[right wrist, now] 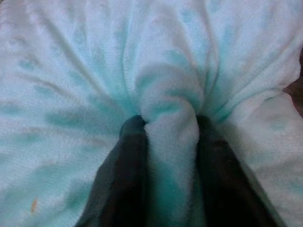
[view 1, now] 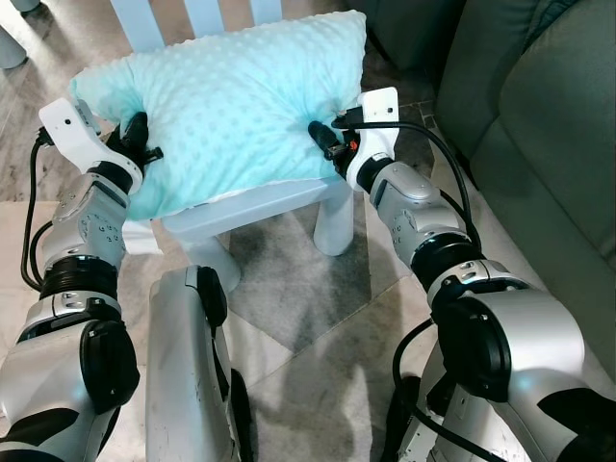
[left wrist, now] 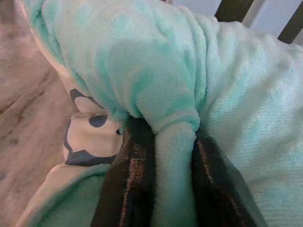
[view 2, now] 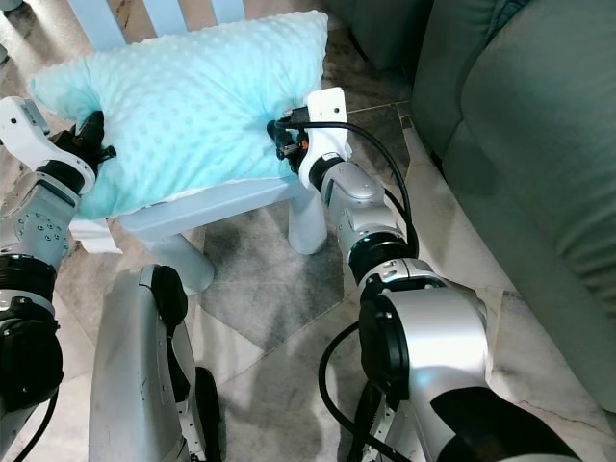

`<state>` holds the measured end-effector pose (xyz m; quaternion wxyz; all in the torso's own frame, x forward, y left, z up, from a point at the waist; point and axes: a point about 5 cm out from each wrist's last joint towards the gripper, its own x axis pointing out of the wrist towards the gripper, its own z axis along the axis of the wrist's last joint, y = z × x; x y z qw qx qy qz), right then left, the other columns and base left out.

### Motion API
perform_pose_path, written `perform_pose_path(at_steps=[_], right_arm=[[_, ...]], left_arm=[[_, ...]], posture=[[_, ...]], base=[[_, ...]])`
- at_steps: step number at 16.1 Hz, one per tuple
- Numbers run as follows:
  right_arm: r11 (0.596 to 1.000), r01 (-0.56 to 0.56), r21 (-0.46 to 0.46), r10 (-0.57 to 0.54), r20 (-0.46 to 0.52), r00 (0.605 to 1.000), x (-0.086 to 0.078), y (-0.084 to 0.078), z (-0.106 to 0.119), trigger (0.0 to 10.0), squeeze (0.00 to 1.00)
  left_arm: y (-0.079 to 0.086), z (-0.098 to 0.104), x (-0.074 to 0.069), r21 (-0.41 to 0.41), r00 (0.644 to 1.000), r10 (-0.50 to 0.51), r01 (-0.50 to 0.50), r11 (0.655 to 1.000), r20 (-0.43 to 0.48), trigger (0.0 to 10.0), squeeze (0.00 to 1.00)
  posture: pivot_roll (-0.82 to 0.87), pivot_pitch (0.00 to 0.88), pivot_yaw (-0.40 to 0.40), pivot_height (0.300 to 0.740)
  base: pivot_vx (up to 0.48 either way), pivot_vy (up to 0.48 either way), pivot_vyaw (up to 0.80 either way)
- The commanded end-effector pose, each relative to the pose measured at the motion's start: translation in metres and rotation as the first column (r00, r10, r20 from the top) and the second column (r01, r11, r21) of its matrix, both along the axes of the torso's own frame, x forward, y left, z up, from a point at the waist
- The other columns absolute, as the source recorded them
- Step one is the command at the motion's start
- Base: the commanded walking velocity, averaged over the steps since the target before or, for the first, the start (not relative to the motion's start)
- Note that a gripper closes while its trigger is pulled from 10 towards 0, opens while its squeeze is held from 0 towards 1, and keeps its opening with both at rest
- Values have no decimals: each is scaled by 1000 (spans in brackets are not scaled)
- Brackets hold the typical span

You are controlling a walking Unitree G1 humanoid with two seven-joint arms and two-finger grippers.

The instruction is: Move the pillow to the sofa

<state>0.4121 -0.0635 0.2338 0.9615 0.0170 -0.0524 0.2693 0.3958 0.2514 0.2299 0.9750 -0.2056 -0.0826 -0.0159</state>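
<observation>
A mint-green dotted pillow (view 1: 231, 106) lies on a small pale-blue chair (view 1: 260, 207) in front of me. My left gripper (view 1: 140, 144) is shut on a fold at the pillow's left edge; in the left wrist view the plush fabric (left wrist: 175, 156) is pinched between the black fingers (left wrist: 128, 189). At the pillow's right edge my right gripper (view 1: 322, 140) is shut on another fold of fabric (right wrist: 165, 142), with a dark finger on each side. The grey-green sofa (view 1: 549, 125) stands to my right.
The chair's slatted back (view 1: 192, 14) rises behind the pillow. Its legs (view 1: 332, 226) stand on a grey marbled floor (view 1: 289, 298). The sofa's front (view 2: 500, 202) runs close along my right arm. The pillow's underside is white patterned cloth (left wrist: 90, 137).
</observation>
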Motion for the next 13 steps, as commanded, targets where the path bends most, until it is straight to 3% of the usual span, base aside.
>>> perform_pose_path(at_steps=[1,5,7,11,13], right_arm=[[999,-19,-34,16,-73,997,-4,4,-22,0,0],[1000,17,16,-16,-75,997,-6,-1,-31,0,0],[999,-7,39,8,-26,1000,-13,-4,-42,0,0],[997,-44,61,37,118,992,-16,-10,-27,0,0],[996,-87,34,77,224,972,-22,-13,-17,0,0]], left_arm=[[-5,-17,-2,-3,998,-29,29,1000,-51,0,0],[-22,-49,-14,85,995,-65,72,994,-82,0,0],[-23,-65,-31,140,998,-26,34,990,-60,0,0],[-24,-59,-39,230,1000,-8,6,973,9,0,0],[-24,-50,-41,264,999,18,-30,964,48,0,0]], posture=[[107,384,18,322],[98,384,14,322],[85,388,19,322],[58,344,16,322],[33,283,9,322]], base=[[0,0,0],[0,0,0],[0,0,0],[0,0,0],[0,0,0]])
